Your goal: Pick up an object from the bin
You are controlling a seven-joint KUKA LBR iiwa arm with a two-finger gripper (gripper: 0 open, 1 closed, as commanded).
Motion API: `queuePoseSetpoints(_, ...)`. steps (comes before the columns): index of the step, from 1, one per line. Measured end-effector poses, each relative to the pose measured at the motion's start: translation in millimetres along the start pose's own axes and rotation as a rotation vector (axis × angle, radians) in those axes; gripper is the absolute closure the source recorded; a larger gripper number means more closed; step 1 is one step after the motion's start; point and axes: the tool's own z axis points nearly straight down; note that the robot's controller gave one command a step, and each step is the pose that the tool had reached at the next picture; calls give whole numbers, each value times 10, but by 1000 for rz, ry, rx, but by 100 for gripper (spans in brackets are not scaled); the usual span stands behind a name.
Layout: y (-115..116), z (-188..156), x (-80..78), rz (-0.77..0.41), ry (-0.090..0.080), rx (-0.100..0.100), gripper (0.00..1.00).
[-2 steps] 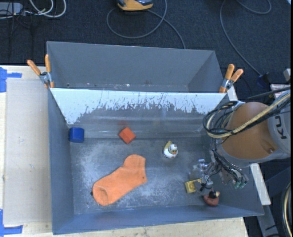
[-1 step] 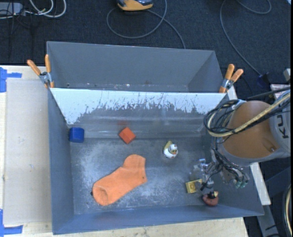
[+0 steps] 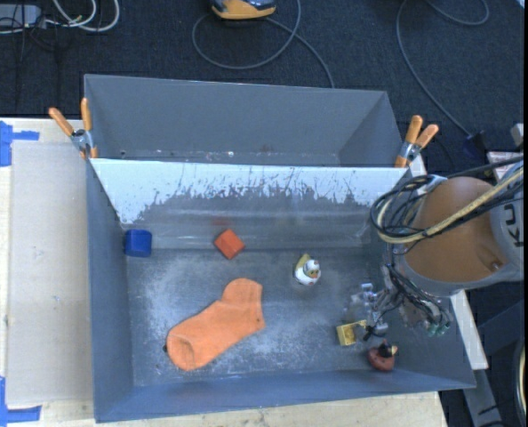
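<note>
**Inspector:** Camera view. Position of the pincer [image 3: 373, 320]?

**Assessor:** Low in the bin's [image 3: 246, 132] near right corner, under the arm's orange cover. It is a tangle of dark metal and cable from this angle, so I cannot tell whether it is spread or pressed together. Nothing is seen pinched in it.

**Inspector:** Which things lie nearest?

**Assessor:** A small yellow block [image 3: 348, 334] just beside it on the left, and a small dark red piece [image 3: 382, 357] just in front of it, close to the front wall. The yellow block looks the likelier target, though that is a judgement only.

**Inspector:** Handling?

**Assessor:** It appears light and stiff, probably with flat faces. Closing across two opposite sides should hold it, but a piece this small may skid on the metal floor if nudged first. The red piece looks rounder and could roll away.

**Inspector:** Remainder of the bin?

**Assessor:** All well apart from the pincer:
- An orange sock [image 3: 218, 325] lies limp at centre left. It is soft and is best pinched at a fold.
- A small white and yellow figure [image 3: 308, 271] stands near the middle.
- An orange-red cube [image 3: 229, 244] and a blue cube [image 3: 138, 243] sit by the back wall.
</note>
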Motion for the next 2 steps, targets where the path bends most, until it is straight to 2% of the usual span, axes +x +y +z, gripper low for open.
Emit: queuePoseSetpoints(2,5,-267,-1,-2,0,0,100)
